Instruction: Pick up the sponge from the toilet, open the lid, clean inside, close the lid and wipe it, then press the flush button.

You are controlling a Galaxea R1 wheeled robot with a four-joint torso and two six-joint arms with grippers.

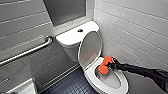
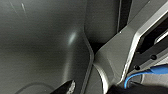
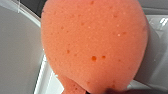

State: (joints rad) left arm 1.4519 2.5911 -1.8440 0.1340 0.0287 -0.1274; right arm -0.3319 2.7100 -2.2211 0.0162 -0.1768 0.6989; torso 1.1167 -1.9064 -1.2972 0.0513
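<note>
The right hand (image 1: 110,65) is clenched on the sponge (image 1: 104,66), whose orange bulk bulges out past its grip. It holds the sponge low over the back of the open bowl, just beside the foot of the raised lid (image 1: 90,48); in the right wrist view the sponge (image 3: 95,42) looms against white ceramic. The lid leans back toward the tank of the toilet (image 1: 72,38), and the flush button (image 1: 80,30) sits dark in the middle of the tank top. Further off, a metal grab bar (image 1: 27,52) runs along the grey tiled wall, above the dark tiled floor (image 1: 72,86).
</note>
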